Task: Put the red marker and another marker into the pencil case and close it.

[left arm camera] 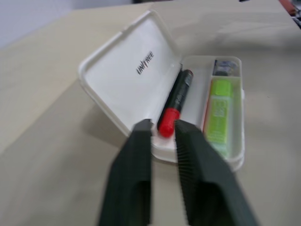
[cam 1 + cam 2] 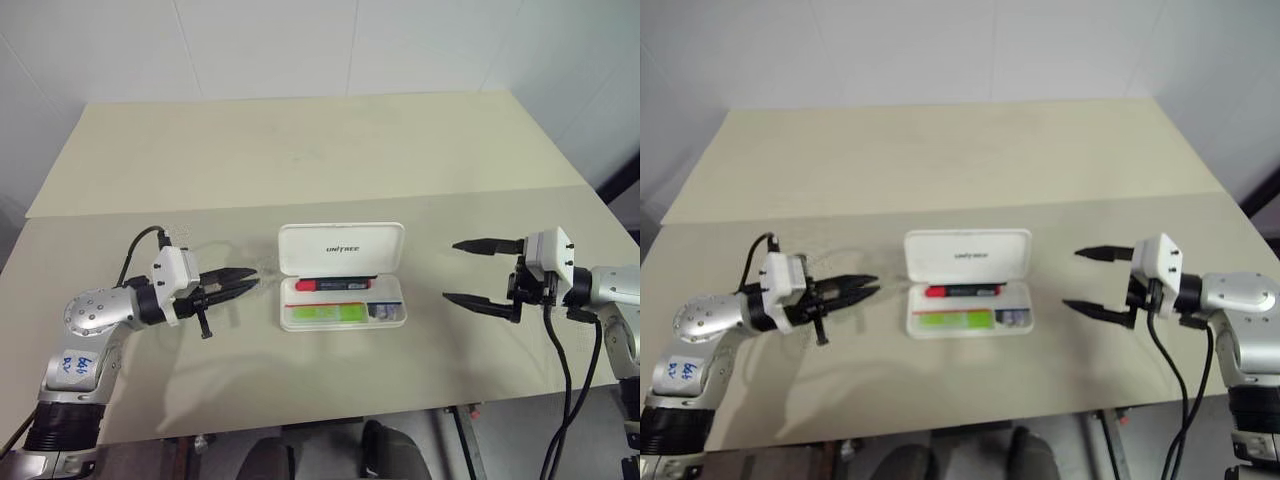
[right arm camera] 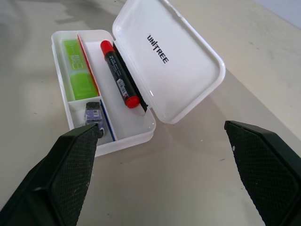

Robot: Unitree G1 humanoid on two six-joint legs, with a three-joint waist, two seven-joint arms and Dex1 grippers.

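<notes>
Case status: the pencil case lies open at the middle of the beige counter, its lid tilted up at a slant on the far side with the dark "UNITREE" lettering facing up. Tray contents are as follows. The red marker lies lengthwise in the tray against the hinge side, dark body with red ends. The light-green highlighter lies parallel to it in the near compartment, a red line running between the two. A small dark stub sits in the small end compartment on the robot's right side of the tray, just beside the highlighter's end.

Left tool: positioned on the robot's left of the case, near its short end but apart from it, pointing roughly level toward the case. In the left wrist view its two black fingers stand a little apart with a clear gap, and nothing is pinched between them.

Right tool: positioned on the robot's right of the case, well clear of it, pointing toward the case. Its fingers are spread wide and hold nothing; in the right wrist view the open case lies beyond and between them.
</notes>
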